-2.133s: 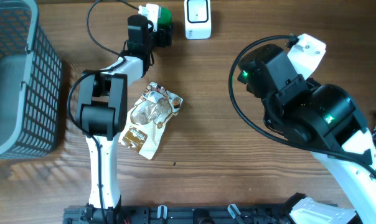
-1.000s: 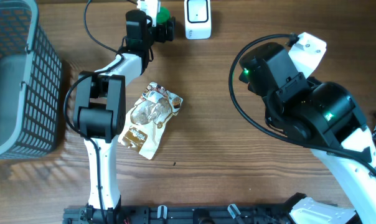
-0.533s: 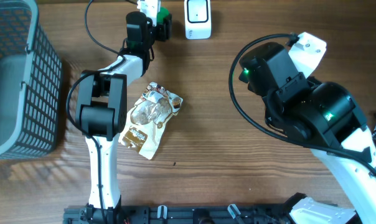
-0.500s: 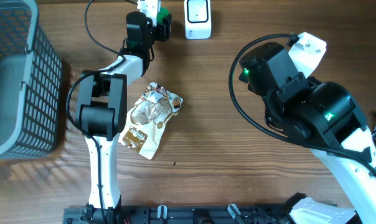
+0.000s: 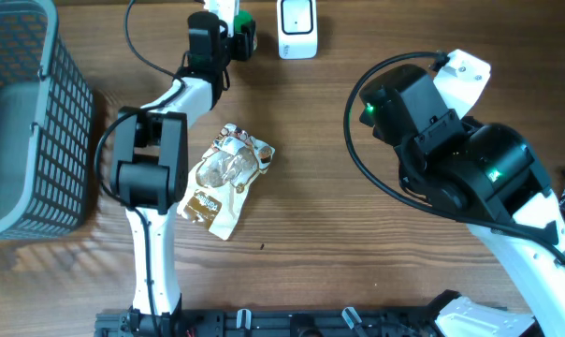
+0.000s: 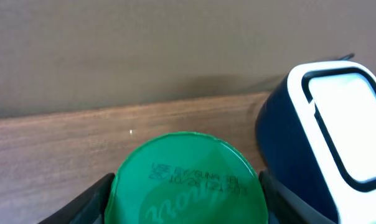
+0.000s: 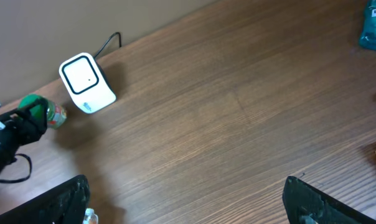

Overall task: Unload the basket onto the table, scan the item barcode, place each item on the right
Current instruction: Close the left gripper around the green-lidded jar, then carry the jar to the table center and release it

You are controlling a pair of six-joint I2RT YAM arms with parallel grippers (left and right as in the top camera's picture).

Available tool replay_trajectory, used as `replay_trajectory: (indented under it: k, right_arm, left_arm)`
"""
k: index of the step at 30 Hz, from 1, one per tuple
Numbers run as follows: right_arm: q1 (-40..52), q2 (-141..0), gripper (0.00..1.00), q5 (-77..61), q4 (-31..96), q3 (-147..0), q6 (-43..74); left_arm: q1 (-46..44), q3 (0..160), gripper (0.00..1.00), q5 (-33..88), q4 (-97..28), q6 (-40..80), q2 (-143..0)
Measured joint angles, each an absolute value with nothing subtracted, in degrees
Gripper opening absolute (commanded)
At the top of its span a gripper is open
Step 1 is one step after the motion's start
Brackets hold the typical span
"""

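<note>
The fingers of my left gripper lie against both sides of the green cap of the jar. In the left wrist view I see no gap between them and the cap, so I judge they are grasping it. Some printed text, too small for me to read, is on top of the cap. I cannot tell if the jar stands on the table or is lifted.

The jar is at the far edge of the table, just left of the white scanner. In the left wrist view the scanner is close to the cap on its right, with its dark side toward it. The two look a little apart.

The fingers of my right gripper are spread wide and there is nothing between them, only bare wood below. This arm hangs over the right part of the table, well apart from the jar.

Near the left arm, in the middle of the table, lies a snack bag. A grey basket stands at the left edge. A blue packet lies far to the right.
</note>
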State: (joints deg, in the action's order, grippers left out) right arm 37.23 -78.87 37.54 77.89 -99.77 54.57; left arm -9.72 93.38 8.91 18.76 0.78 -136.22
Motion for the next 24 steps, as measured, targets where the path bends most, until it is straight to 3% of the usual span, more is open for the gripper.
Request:
replay_trajectory:
  k: [11, 24]
  right_arm:
    - [37.23, -78.87, 1.0, 37.54, 78.11, -99.77, 54.28]
    - [37.23, -78.87, 1.0, 37.52, 78.04, -99.77, 53.63]
  left_arm:
    - [-9.74, 93.19, 0.57, 9.58, -1.87, 1.45, -129.01]
    - [-11.79, 93.12, 0.56, 22.52, -34.35, -0.93, -120.95]
